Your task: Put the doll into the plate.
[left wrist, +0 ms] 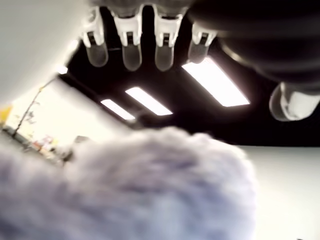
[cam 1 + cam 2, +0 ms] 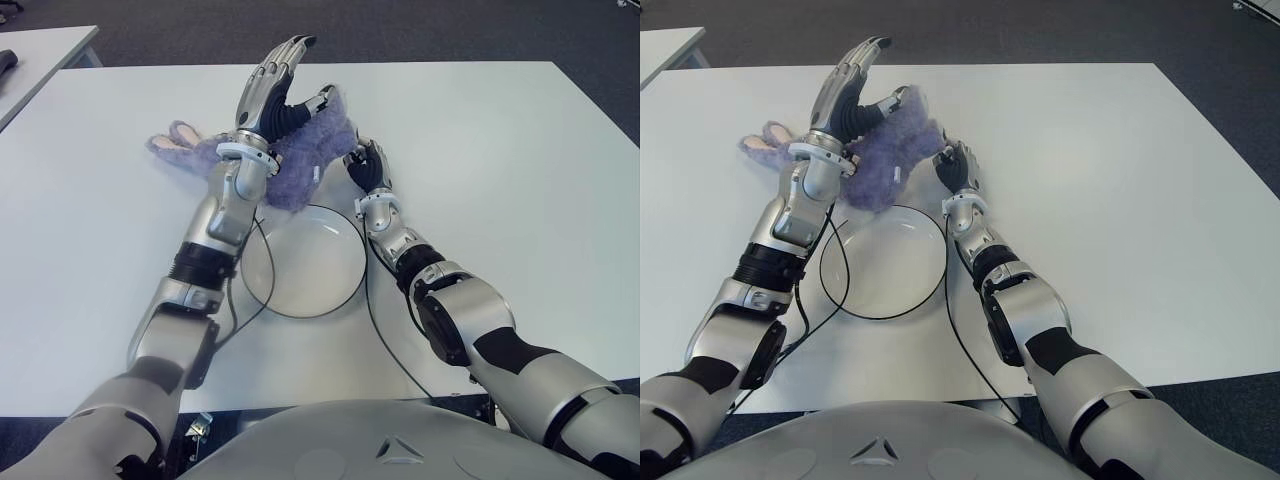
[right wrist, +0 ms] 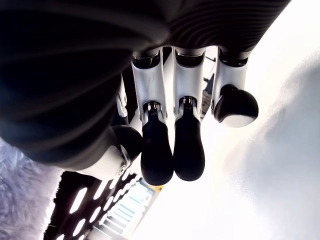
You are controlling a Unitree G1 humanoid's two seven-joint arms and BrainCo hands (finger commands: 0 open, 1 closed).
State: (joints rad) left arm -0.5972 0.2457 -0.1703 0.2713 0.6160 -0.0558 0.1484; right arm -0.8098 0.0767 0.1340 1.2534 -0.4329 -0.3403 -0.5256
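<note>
1. The white worktop is wide and mostly bare; dark carpet floor lies beyond its far edge, and a second white table shows at 10 o'clock.
2. The plate, a shallow pale dish with a thin dark rim, sits at the centre of the worktop, near the robot.
3. The doll, a fluffy lilac plush with pinkish ears pointing to 9 o'clock, lies on the worktop at 12 o'clock from the plate, just touching or overlapping its far rim. It is not inside the plate.
4. The left hand is raised over the doll at its 11 o'clock side, fingers straight and spread, thumb out toward the plush, holding nothing. Its wrist view shows the fingertips apart above the fur, with ceiling lights behind.
5. The right hand is at 3 o'clock of the doll, just beside it. Its fingers are loosely bent, grasping nothing, with fur at the edge of the wrist view.
6. Thin black cables run along both forearms, crossing the worktop beside the plate.
</note>
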